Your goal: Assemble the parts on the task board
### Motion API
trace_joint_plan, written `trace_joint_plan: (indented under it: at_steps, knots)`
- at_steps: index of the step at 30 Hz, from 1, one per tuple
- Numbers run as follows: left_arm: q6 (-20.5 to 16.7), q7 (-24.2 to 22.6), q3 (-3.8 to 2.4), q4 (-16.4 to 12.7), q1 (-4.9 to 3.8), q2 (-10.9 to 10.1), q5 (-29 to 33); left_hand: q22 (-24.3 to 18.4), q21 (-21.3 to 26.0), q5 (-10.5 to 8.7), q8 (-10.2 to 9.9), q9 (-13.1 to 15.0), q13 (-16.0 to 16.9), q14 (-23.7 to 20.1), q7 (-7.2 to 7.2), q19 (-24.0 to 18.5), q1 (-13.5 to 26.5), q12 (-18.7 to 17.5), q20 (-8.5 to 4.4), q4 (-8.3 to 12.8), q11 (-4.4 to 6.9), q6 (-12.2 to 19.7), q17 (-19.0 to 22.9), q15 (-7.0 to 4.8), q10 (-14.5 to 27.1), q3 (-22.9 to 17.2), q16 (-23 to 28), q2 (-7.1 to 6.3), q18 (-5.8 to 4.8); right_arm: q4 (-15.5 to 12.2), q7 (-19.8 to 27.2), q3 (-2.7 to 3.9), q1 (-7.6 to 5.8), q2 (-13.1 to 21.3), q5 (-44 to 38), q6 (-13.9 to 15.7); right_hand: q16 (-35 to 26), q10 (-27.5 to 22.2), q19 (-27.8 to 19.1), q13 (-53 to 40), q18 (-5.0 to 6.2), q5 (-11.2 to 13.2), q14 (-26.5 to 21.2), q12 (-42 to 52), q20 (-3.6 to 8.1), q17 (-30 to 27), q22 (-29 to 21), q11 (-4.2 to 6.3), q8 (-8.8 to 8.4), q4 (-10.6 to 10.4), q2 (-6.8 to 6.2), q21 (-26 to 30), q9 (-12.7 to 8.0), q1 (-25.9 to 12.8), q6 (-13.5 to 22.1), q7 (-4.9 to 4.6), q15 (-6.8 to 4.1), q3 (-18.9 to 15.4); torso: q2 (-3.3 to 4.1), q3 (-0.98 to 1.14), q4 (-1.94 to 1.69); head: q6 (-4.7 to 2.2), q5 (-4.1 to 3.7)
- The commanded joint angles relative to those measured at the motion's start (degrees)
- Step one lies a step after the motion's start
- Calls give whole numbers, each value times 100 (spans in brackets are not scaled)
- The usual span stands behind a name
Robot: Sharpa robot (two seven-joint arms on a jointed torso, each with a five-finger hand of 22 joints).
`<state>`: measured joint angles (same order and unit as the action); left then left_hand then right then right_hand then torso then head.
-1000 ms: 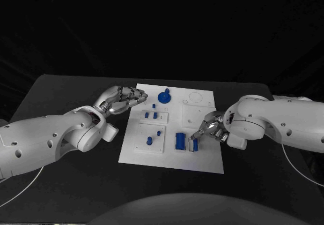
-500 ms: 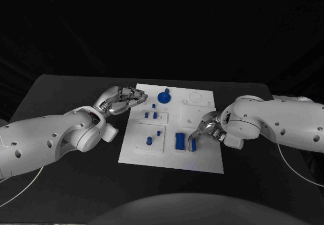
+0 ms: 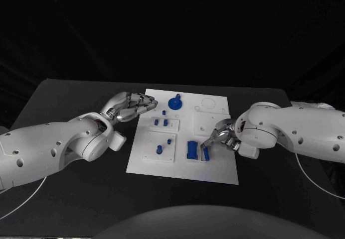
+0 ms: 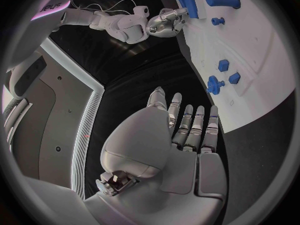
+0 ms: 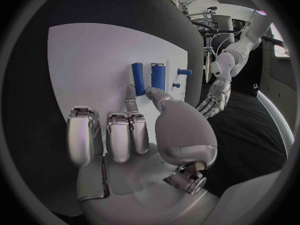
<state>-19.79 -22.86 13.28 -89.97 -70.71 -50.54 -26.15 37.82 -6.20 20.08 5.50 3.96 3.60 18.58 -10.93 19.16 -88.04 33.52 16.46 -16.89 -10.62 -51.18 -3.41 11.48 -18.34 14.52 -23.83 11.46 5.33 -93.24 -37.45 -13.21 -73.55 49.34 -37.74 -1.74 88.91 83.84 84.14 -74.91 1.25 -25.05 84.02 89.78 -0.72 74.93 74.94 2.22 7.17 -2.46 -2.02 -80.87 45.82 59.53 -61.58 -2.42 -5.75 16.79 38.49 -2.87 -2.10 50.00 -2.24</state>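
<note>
The white task board [image 3: 216,167] lies mid-table with several blue parts on it. A round blue part [image 3: 175,103] sits near the far edge, small pegs [image 3: 161,121] stand left of centre, and one more peg [image 3: 159,148] is nearer me. Two blue blocks lie side by side: a wide one [image 3: 191,149] [image 5: 137,78] and a narrow one [image 3: 206,154] [image 5: 157,76]. My right hand [image 3: 223,136] [image 5: 140,135] reaches in from the board's right, its thumb tip touching the narrow block's end and its other fingers bent. My left hand [image 3: 131,106] [image 4: 178,140] hovers at the board's far left edge, fingers curled together, holding nothing.
Bare black table [image 3: 79,189] surrounds the board on all sides. Two empty round outlines [image 3: 208,103] mark the board's far right corner. Both white forearms lie low over the table on either side of the board.
My right hand has edged a little left, and the narrow blue block under its fingertips has shifted left with it, closer to the wide block. The left hand has stayed put.
</note>
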Motion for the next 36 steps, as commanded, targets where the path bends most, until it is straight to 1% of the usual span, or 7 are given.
trace_joint_plan:
  at_steps: [1, 6, 12, 14, 18, 27, 36]
  knots:
    - [113, 2, -4, -9, -1, 13, -31, -9, -17, 15, 19, 3, 3, 44, -2, 22, -66, 36, 11, 8, -9, -24, -6, -4, -51, 37, -41, -2, 91, 4, 2, -6, 15, -4, -83, -75, -39, 616, 169, -1509, 103, 279, 545, 22, -50, 1278, 1196, -47, -46, -70, 1, 36, -22, -109, 38, -6, 59, -28, 0, 1, 1, 0, 1]
    - [124, 16, -4, -7, 0, 16, -37, -9, -17, 15, 19, 3, 3, 44, -2, 22, -66, 36, 11, 8, -9, -24, -6, -4, -51, 37, -41, -2, 91, 6, -1, -6, 22, 6, -106, -81, -47, 616, 167, -1509, 106, 702, 542, 22, -60, 1264, 1193, -57, -63, -154, 15, 53, -46, -221, 27, -17, 68, -106, 1, 1, -1, 0, -2]
    - [133, 32, -4, -7, 0, 18, -44, -9, -17, 15, 19, 3, 3, 44, -2, 22, -66, 36, 11, 8, -9, -24, -6, -4, -51, 37, -41, -2, 91, -13, 2, -6, 31, 32, -120, -80, -55, 616, 167, -1509, 108, 1563, 539, 22, -73, 1251, 1191, -74, -78, -348, 21, 72, -73, -451, 2, -36, 84, -311, 0, 1, -2, 0, 3]
    - [132, 36, -4, -7, 0, 17, -46, -9, -17, 15, 19, 3, 3, 44, -2, 22, -66, 36, 11, 8, -9, -24, -6, -4, -51, 37, -41, -2, 91, -19, 4, -6, 33, 40, -122, -73, -60, 616, 169, -1509, 108, 1703, 537, 22, -75, 1242, 1191, -74, -77, -397, 26, 73, -77, -506, -7, -35, 84, -365, 0, 1, -2, 0, 4]
    - [134, 44, -4, -7, 0, 15, -48, -9, -17, 15, 19, 3, 3, 44, -2, 22, -66, 36, 11, 8, -9, -24, -6, -4, -51, 37, -41, -2, 91, -24, 9, -6, 37, 54, -125, -66, -72, 616, 166, -1509, 111, 1766, 533, 22, -75, 1224, 1188, -73, -77, -426, 30, 83, -79, -534, -12, -33, 82, -403, -2, 1, -3, 0, 10]
    - [136, 60, -4, -2, 0, 10, -53, -9, -17, 15, 19, 3, 3, 44, -2, 22, -66, 36, 11, 8, -9, -24, -6, -4, -51, 37, -41, -2, 91, -49, 64, -6, 43, 94, -87, 68, -82, 616, 163, -1509, 115, 2166, 530, 22, -80, 1207, 1184, -79, -96, -638, -8, 112, -96, -736, 11, -40, 86, -674, 1, 0, 0, 0, 23]
    - [143, 79, -4, 12, 4, 16, -64, -10, -16, 17, 22, 4, 2, 49, -4, 19, -64, 34, 12, 8, -14, -28, -5, 0, -56, 40, -48, 2, 99, -67, 82, -5, 44, 112, -9, 102, -79, 616, 174, -1509, 113, 2196, 531, 22, -69, 1209, 1190, -53, -14, -806, 4, 102, -56, -856, -99, -6, 69, -838, 2, 0, -3, 0, 30]
